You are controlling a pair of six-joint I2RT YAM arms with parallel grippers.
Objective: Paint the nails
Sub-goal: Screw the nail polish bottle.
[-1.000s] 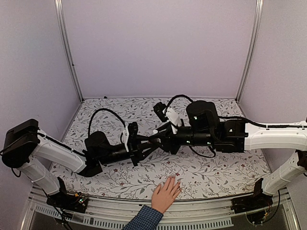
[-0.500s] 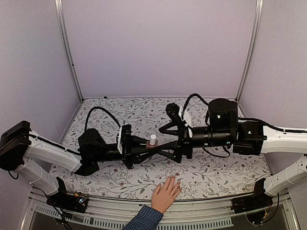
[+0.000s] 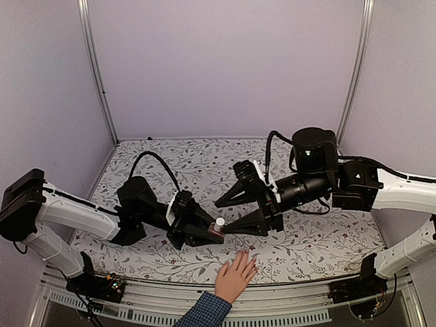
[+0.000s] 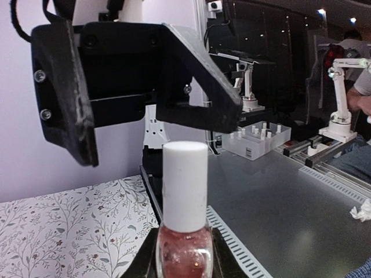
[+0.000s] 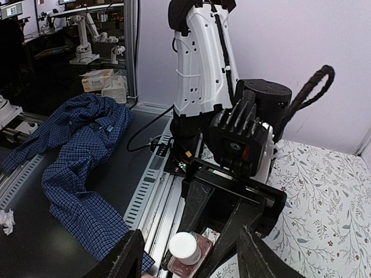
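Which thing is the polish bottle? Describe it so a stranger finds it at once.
Start at the flower-patterned table and follow the left arm to its claw, just beyond the person's hand. Clamped there stands the small bottle: its pink glass and tall white cap stand out against the black claw.

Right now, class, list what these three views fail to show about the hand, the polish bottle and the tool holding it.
- Nails on the hand: too small to make out in the top view; the right wrist view's bottom edge cuts the hand off past the sleeve.
- Bottle: base cut off by the left wrist view's bottom edge; any brush is hidden under the white cap.
- Left tool: only slivers show in its own view.
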